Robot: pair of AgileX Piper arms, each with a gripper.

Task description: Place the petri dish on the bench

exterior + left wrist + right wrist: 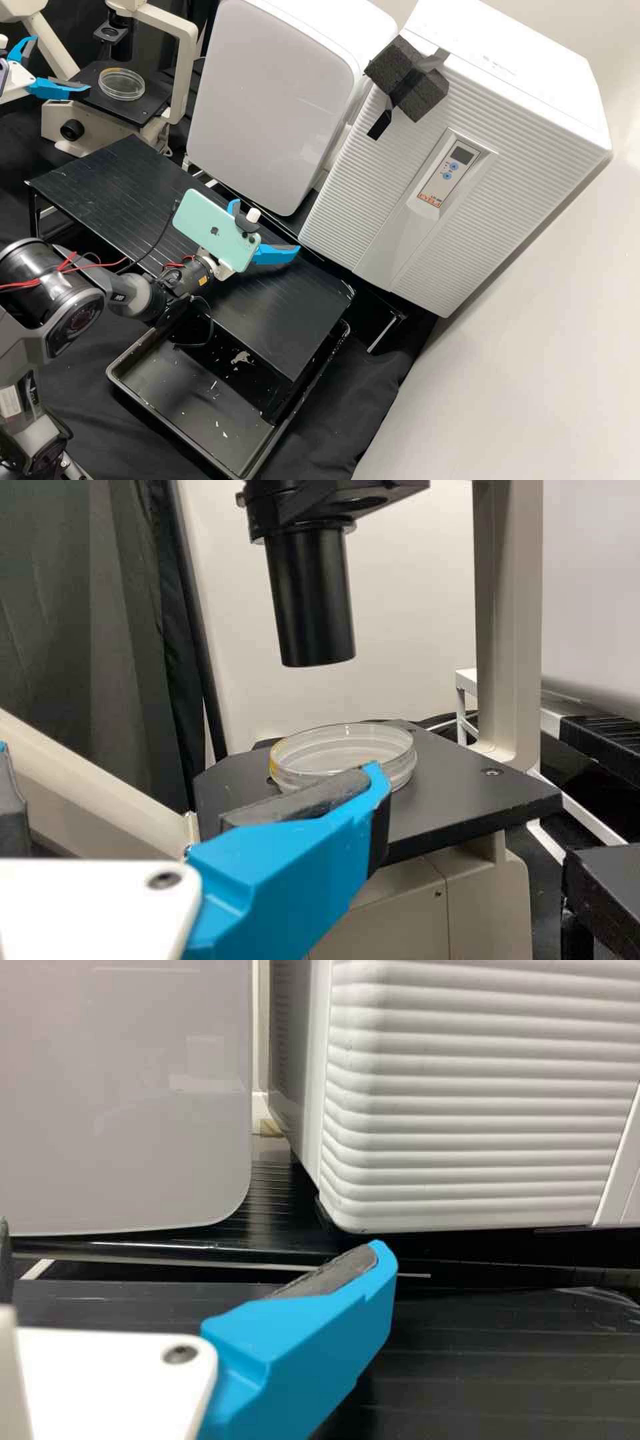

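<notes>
In the high view the clear petri dish (123, 85) lies on the black microscope stage (143, 110). My left gripper (61, 64) stands open beside the stage, one blue fingertip close to the dish and nothing between its fingers. The left wrist view has the petri dish (345, 752) flat under the black lens tube, partly covered by one finger of my left gripper (190, 768); contact cannot be told. Over the black raised bench (113, 180), my right gripper (268, 227) is open and holds nothing. The right wrist view also shows my right gripper (190, 1245) spread wide.
The microscope's pale upright arm (183, 73) rises beside the stage, with the lens tube (310, 600) above the dish. Two white appliances (280, 93) stand behind the raised bench. A black tray (167, 420) sits below its front, and a phone (217, 230) is mounted on the right arm.
</notes>
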